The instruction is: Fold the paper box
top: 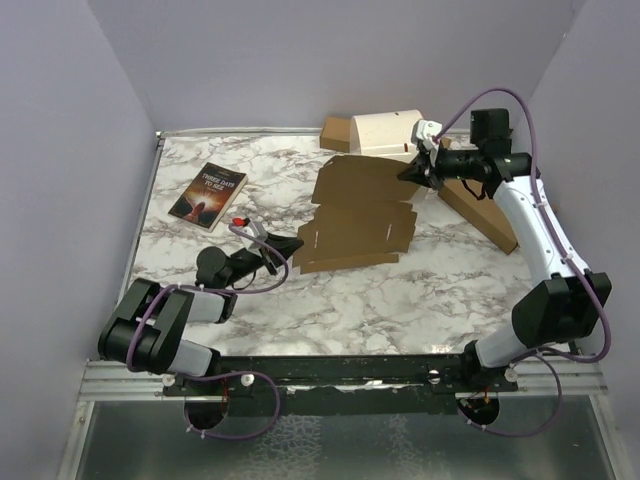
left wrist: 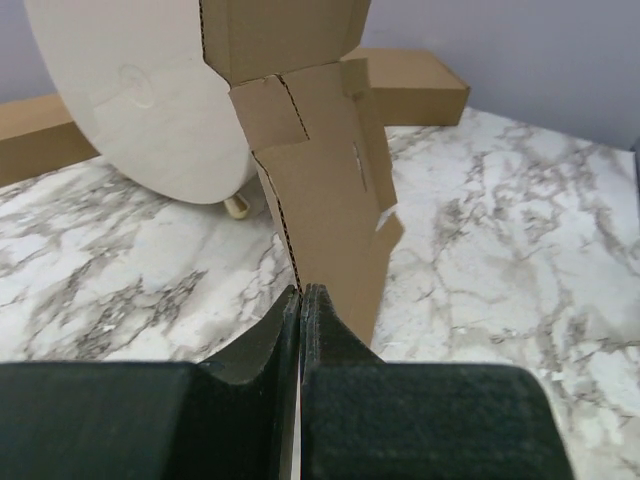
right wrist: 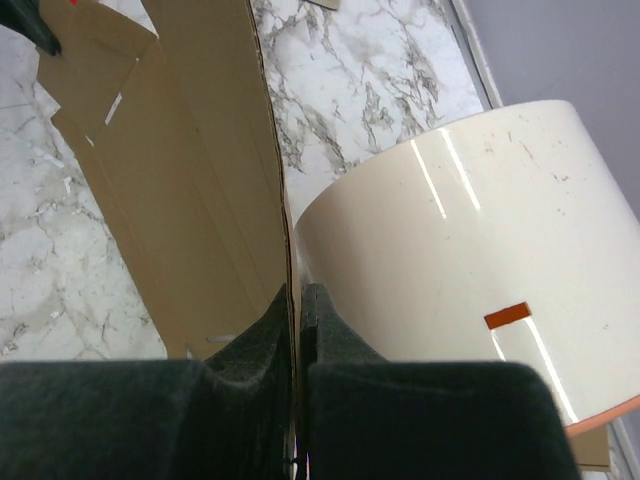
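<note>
Top external: paper box (top: 355, 215), a flat brown die-cut sheet with flaps, tabs and slots, held up unfolded over mid-desk (top: 400, 300); book (top: 208, 195) well apart to its left; thicker brown box (top: 480, 212) and white drum (top: 385, 130) at its far and right sides; my left end effector (top: 290, 245) at the sheet's near-left corner, my right end effector (top: 418, 172) at its far-right edge.

Left wrist: left end effector (left wrist: 301, 295) with fingers pressed together, the sheet's corner apparently nipped between the tips; the sheet (left wrist: 325, 190) runs away from the tips with perforated creases showing; drum behind it.

Right wrist: right end effector (right wrist: 297, 292) closed tight, the sheet's edge (right wrist: 190, 180) seen edge-on and clamped between the fingers; drum (right wrist: 460, 250) just beside.

Handling, as I judge it: light, thin, stiff across its panels yet ready to bend along scored lines; liable to buckle or slip if pinched at a tip only; best held on a flap edge close to a crease; tabs fragile, so no pinching there.
</note>
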`<state>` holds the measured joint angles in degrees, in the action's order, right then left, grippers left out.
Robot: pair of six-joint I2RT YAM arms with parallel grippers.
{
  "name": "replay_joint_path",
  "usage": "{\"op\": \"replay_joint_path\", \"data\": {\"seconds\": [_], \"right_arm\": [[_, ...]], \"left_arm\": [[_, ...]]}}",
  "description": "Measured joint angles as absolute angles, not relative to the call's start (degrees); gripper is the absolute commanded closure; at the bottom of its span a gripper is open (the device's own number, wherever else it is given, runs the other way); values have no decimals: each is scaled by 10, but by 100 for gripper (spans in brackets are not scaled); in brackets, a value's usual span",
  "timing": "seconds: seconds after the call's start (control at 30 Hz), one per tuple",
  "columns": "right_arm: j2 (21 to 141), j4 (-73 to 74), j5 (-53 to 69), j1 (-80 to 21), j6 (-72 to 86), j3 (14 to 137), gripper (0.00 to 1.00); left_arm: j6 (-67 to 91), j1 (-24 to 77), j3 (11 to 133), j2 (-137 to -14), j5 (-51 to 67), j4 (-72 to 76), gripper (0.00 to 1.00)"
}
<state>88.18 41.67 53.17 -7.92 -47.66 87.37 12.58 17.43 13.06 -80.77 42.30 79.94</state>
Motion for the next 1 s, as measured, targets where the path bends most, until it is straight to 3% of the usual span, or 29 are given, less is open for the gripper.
{"op": "replay_joint_path", "data": {"seconds": [0.23,0.5,1.0], "right_arm": [[828,460,560,-74,-544,880,99],[764,487,563,-74,-572,896,99],[773,491,577,-77,-573,825,99]], "left_arm": [[189,180,131,-759,444,803,100],[112,213,152,-667,441,693,100],[71,237,94,-751,440,747,100]]}}
